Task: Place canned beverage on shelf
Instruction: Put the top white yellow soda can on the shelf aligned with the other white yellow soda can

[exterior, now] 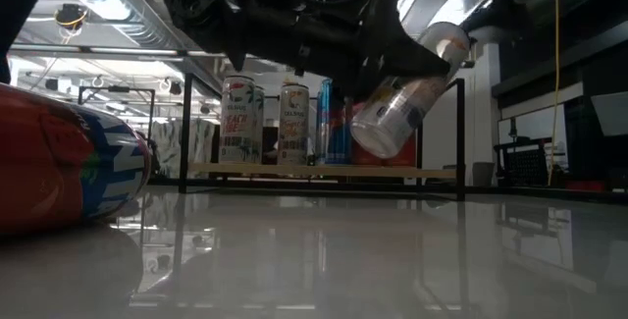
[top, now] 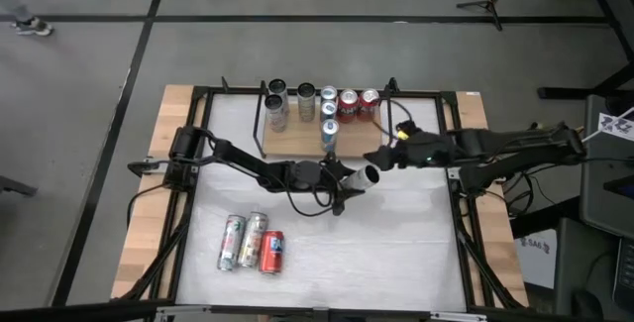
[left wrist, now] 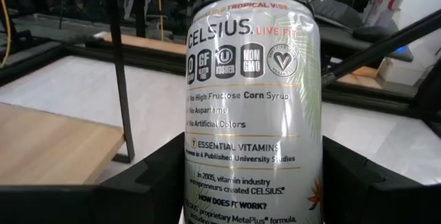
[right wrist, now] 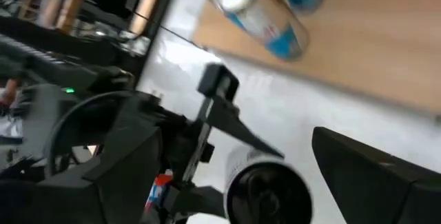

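Both arms are matte black, built of slim tubular links joined by chunky rounded housings. Thin black cables loop beside the left hand point(top: 349, 185). The right hand point(top: 376, 158) carries a yellow tag behind its broad, flat black fingers point(right wrist: 372, 176).

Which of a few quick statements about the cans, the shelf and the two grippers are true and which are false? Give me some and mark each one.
1. The left gripper holds a white can. True.
2. The right gripper is clamped on that same can. False: its fingers are open, just beside the can's end.
3. Three cans lie on the table in front of the shelf. True: two silver cans and a red can.
4. The shelf has no cans on it. False: several cans stand there, including two red ones.
5. The held can stands upright on the shelf. False: it hangs tilted above the table.
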Available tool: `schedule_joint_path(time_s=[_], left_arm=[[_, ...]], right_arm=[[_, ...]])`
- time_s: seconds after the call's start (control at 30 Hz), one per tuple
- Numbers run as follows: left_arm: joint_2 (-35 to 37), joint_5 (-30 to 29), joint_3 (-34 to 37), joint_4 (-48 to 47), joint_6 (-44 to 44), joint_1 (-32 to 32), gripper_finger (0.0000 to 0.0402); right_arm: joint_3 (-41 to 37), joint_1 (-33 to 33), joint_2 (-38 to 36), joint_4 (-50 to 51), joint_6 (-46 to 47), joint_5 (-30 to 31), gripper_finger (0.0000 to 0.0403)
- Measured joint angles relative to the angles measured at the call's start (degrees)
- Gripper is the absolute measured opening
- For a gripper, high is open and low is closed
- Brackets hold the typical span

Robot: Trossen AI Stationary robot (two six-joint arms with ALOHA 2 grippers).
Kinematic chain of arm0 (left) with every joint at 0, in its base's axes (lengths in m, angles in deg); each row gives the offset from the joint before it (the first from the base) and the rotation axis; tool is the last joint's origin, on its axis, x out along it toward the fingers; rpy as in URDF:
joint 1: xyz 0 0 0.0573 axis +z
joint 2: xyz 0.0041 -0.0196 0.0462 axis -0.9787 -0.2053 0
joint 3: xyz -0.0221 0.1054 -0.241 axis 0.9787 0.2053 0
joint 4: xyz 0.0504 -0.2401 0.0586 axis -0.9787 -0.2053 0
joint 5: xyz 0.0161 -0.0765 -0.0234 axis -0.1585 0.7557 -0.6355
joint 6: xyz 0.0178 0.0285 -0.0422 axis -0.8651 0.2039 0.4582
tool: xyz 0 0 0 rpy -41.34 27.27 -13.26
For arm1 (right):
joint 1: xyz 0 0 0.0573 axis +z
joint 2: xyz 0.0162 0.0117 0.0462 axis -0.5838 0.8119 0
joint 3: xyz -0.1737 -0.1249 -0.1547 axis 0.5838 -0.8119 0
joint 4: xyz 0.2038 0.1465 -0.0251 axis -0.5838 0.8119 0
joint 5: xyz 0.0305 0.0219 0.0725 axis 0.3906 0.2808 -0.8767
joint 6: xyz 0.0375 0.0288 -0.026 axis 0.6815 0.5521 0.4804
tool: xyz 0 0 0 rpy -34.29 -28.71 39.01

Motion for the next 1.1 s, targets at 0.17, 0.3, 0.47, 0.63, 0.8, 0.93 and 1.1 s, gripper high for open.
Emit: schedule_joint_path(time_s=[0.17, 0.3, 0.47, 0.63, 0.8, 0.93, 1.1], left_arm=[[2.96, 0.01, 0.00, 0.68, -0.09, 0.75, 0.0234], [6.24, -0.04, 0.00, -0.03, -0.13, 1.58, 0.0234], [10.98, -0.12, 0.00, -0.91, -0.27, 2.85, 0.0234], [17.24, -1.40, 0.98, -3.81, -3.23, 3.74, 0.0234], [26.18, -7.60, 3.14, -14.14, -6.33, 3.77, 0.0234], [34.75, -11.60, 5.57, -21.23, -7.54, 3.27, 0.0234], [46.05, -16.62, 13.80, -21.60, -5.60, 1.56, 0.0234]], right_arm=[[1.61, 0.00, -2.85, -0.28, -12.67, 1.27, 0.0368], [3.04, 0.00, -3.80, -2.28, -25.77, 1.27, 0.0367], [4.73, 0.02, -3.81, -5.44, -39.52, 0.79, 0.0367], [5.29, 0.00, -3.80, -8.67, -46.27, -0.16, 0.0367], [5.29, 0.02, -4.96, -13.63, -49.83, -3.85, 0.0367], [5.32, 0.03, -5.57, -14.98, -51.94, -4.87, 0.0367], [5.32, 0.02, -5.55, -14.85, -52.46, -4.75, 0.0367]])
